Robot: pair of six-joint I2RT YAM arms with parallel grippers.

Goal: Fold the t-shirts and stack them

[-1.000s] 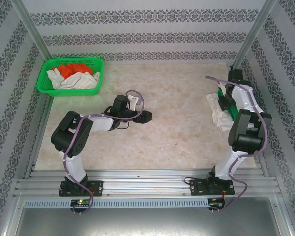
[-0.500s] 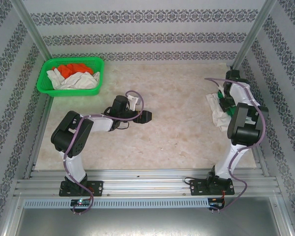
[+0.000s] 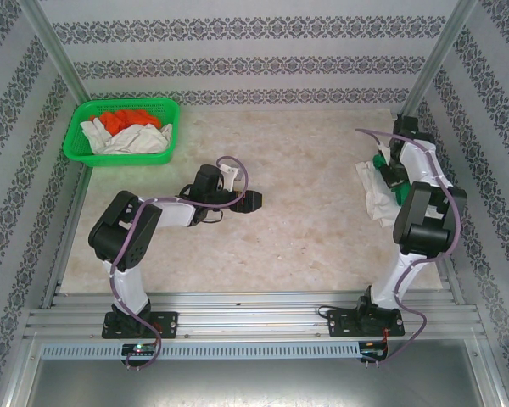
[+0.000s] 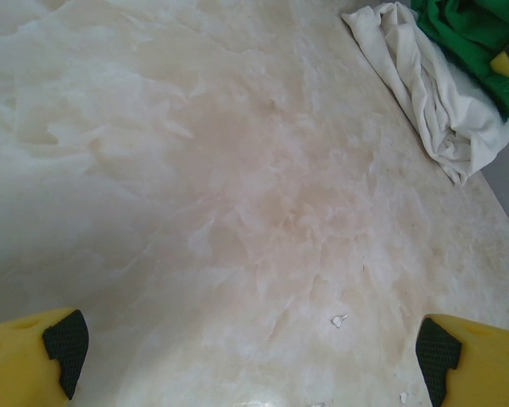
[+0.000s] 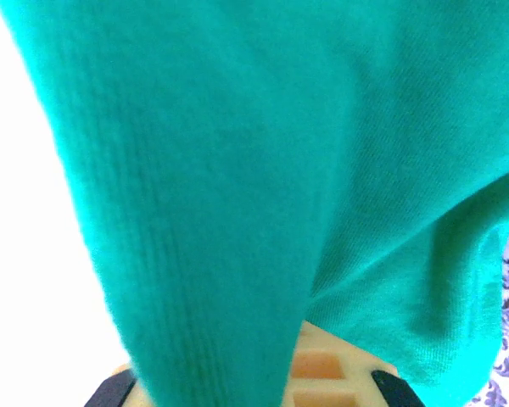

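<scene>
Right jaws have snapped shut — now pinching the green t-shirt [image 5: 237,170].

You have no lettering, label, brand, number or sign to read in any of these views. The wallpaper [image 3: 237,64] across the top of the overhead view carries only rows of ornament, not letters. The green t-shirt [image 5: 237,170] close to the right wrist camera is plain knit cloth. The basket [image 3: 119,158] at upper left bears no legible mark.
</scene>
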